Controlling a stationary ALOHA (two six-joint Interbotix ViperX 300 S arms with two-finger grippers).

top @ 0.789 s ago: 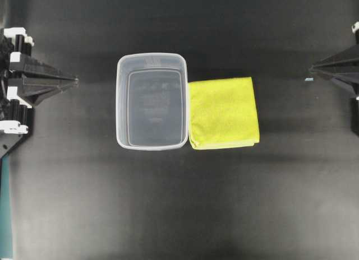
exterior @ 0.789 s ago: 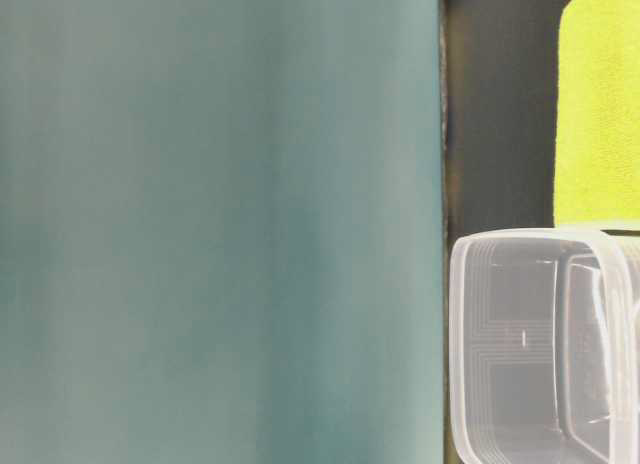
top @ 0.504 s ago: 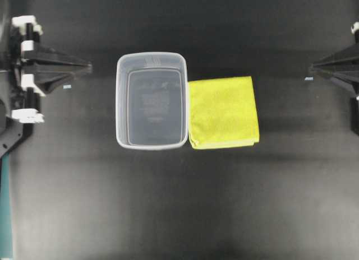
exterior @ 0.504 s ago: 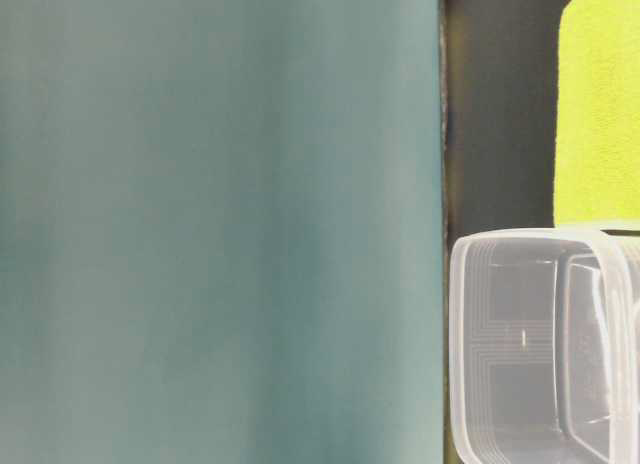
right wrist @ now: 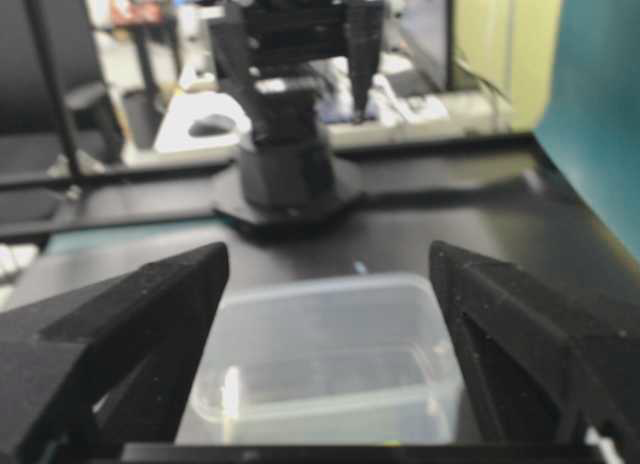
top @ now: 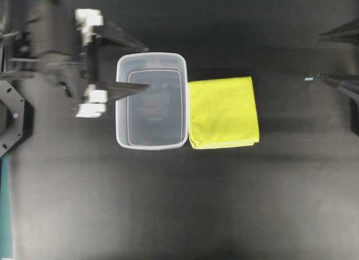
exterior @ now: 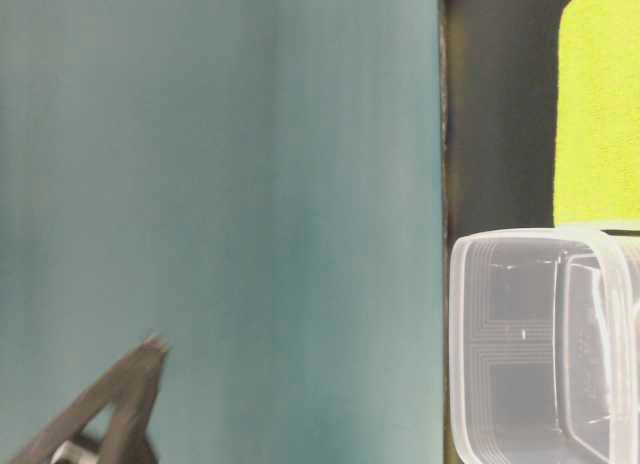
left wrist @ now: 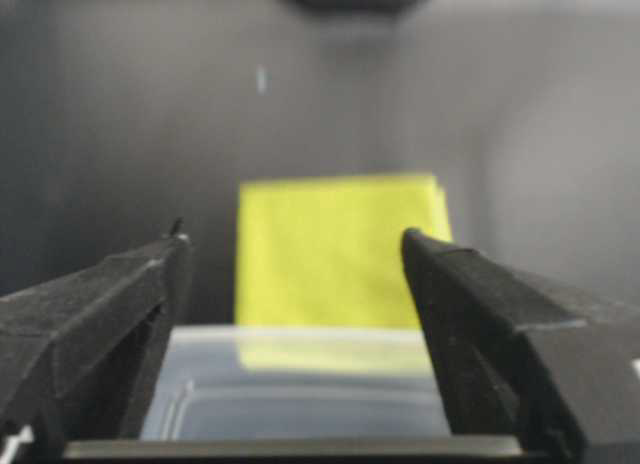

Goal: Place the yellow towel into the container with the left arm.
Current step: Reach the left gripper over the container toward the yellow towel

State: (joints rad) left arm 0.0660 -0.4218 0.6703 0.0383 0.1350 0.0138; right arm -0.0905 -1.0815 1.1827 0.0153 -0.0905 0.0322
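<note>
The yellow towel [top: 223, 111] lies folded flat on the black table, touching the right side of the container [top: 151, 145], a clear empty tub. My left gripper [top: 147, 67] is open and empty, its fingertips over the tub's left part, raised above it. In the left wrist view the towel [left wrist: 335, 249] shows beyond the tub's rim [left wrist: 300, 336] between the spread fingers of the gripper [left wrist: 295, 242]. My right gripper [top: 321, 57] is open and empty at the right edge, far from the towel. It faces the tub [right wrist: 330, 364] in the right wrist view [right wrist: 330, 252].
A teal wall [exterior: 220, 184] fills most of the table-level view, with one left finger [exterior: 125, 389] low in front of it, the tub [exterior: 540, 344] and the towel [exterior: 598, 114] at right. The left arm's base [right wrist: 288, 174] stands beyond the tub.
My left arm has swung right from the table's left edge to over the tub and its jaws have opened wide. My right gripper's jaws have opened too.
</note>
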